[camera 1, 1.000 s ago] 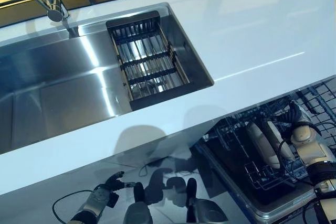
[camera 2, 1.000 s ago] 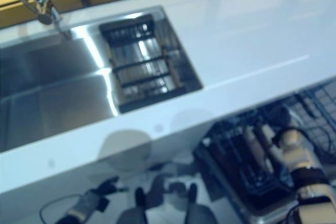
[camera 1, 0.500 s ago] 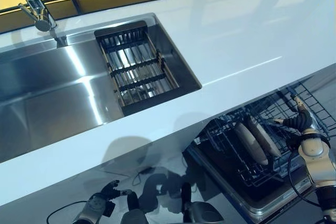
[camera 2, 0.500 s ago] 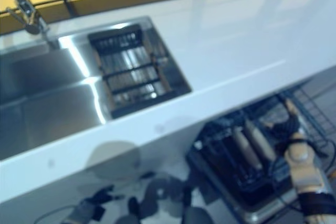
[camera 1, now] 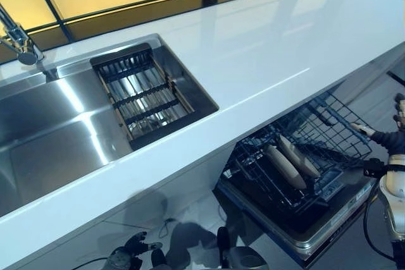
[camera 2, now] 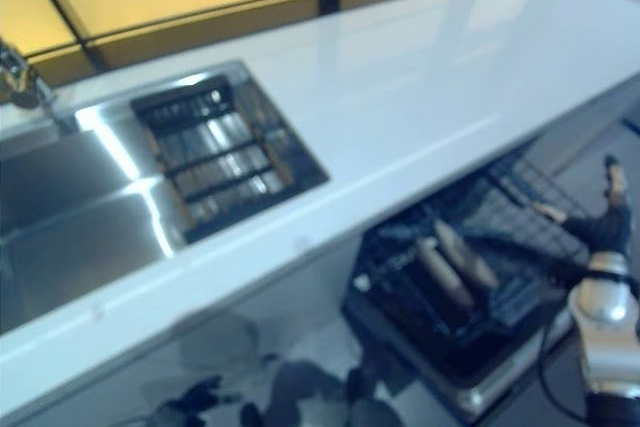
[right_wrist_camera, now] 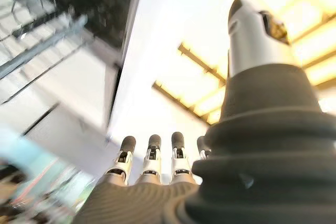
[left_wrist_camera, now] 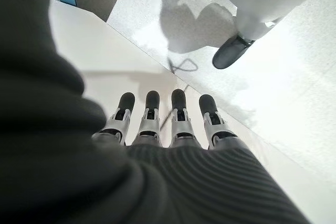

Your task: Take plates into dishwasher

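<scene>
Two pale plates (camera 1: 290,160) stand on edge side by side in the dark wire rack (camera 1: 329,121) of the dishwasher, pulled out under the white counter (camera 1: 266,49). My right hand (camera 1: 383,138) hovers at the rack's right end, apart from the plates, open and holding nothing. In the right wrist view its fingers (right_wrist_camera: 152,161) are straight, with the rack (right_wrist_camera: 37,51) off to one side. My left hand (camera 1: 129,258) hangs low near the floor below the counter. Its fingers (left_wrist_camera: 178,124) are straight and empty.
A steel sink (camera 1: 50,137) is set into the counter at the left. It holds a dark drainer basket (camera 1: 142,96), and a tap (camera 1: 19,45) stands at the far left. The dishwasher's open door (camera 1: 316,232) juts out over the floor.
My right hand has drawn away from the two plates to the rack's right end; the plates stay standing in the rack. The camera has turned to the right.
</scene>
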Motion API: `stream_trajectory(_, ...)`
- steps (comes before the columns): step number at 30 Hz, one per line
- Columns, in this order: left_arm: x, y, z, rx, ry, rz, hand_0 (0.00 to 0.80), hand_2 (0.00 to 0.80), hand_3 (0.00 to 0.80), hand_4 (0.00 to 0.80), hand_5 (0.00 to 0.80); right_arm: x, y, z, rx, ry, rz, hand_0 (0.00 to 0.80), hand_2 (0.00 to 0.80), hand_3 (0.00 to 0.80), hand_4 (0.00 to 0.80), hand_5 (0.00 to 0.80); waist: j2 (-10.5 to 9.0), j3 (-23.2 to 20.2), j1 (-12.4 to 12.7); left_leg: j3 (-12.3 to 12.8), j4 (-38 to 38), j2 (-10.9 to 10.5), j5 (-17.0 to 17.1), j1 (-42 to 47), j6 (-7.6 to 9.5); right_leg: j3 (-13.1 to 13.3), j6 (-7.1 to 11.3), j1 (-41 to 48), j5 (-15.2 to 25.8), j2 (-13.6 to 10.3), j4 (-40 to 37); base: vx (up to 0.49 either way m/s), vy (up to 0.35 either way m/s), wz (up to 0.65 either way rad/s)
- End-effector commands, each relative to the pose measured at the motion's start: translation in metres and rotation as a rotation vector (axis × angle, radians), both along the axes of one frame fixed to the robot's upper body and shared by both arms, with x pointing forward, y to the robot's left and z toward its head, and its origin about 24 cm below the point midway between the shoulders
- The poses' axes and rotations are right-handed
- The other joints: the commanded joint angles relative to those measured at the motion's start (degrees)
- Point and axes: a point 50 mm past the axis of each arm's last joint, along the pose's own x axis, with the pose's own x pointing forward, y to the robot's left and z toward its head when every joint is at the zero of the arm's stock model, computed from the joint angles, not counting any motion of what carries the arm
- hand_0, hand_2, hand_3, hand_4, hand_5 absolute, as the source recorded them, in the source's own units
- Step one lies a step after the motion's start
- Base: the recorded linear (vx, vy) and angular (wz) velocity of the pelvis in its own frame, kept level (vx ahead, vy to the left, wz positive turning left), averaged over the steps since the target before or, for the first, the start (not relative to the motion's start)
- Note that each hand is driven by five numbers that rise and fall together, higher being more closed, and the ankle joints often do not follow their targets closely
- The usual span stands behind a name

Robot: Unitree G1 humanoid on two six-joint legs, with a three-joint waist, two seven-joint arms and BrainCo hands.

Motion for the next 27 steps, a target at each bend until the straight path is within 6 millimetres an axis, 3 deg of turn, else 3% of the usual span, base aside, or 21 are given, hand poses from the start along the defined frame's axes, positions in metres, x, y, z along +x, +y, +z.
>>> stream_trajectory(1, 0.006, 0.008, 0.002, 0.019, -0.02, 0.015, 0.0, 0.0, 0.0, 0.0, 0.0, -0.019, -0.022, -0.001, 0.178, -0.204, -0.107, 0.0, 0.0, 0.0, 0.0, 0.0, -1.64, -1.28, -1.7, 3.23, 2.18, -0.33, -1.37, -1.24, 2.81, -0.01, 0.31, 1.27, -3.91, 1.57, 0.83, 0.038, 0.025, -0.26)
stream_trajectory(9, 0.008, 0.003, 0.001, 0.015, -0.007, -0.031, 0.0, 0.0, 0.0, 0.0, 0.0, -0.053, -0.045, -0.085, 0.526, -0.047, -0.241, 0.0, 0.0, 0.0, 0.0, 0.0, -0.22, -2.55, -3.01, 5.03, 2.12, -0.3, -1.74, -0.24, 2.36, 0.45, 0.26, 1.09, -4.03, 1.02, 1.11, 0.023, 0.008, -0.11)
stream_trajectory(18, 0.02, -0.004, 0.003, 0.007, -0.021, -0.081, 0.0, 0.0, 0.0, 0.0, 0.0, -0.089, -0.024, -0.166, 0.762, 0.191, -0.351, 0.0, 0.0, 0.0, 0.0, 0.0, 1.65, -2.64, -2.93, 5.11, 2.05, -0.56, -1.43, -0.41, 2.05, -0.01, -0.02, 0.55, -4.12, 0.38, 1.53, 0.001, 0.0, 0.0)
stream_trajectory(27, 0.034, -0.018, 0.004, -0.011, -0.025, -0.146, 0.0, 0.0, 0.0, 0.0, 0.0, -0.111, 0.012, -0.217, 0.984, 0.32, -0.322, 0.0, 0.0, 0.0, 0.0, 0.0, 3.4, -2.54, -1.59, 3.66, 2.69, -0.85, -1.11, -1.36, 1.92, -0.81, -0.42, 0.37, -4.47, -0.11, 1.84, 0.0, 0.0, 0.0)
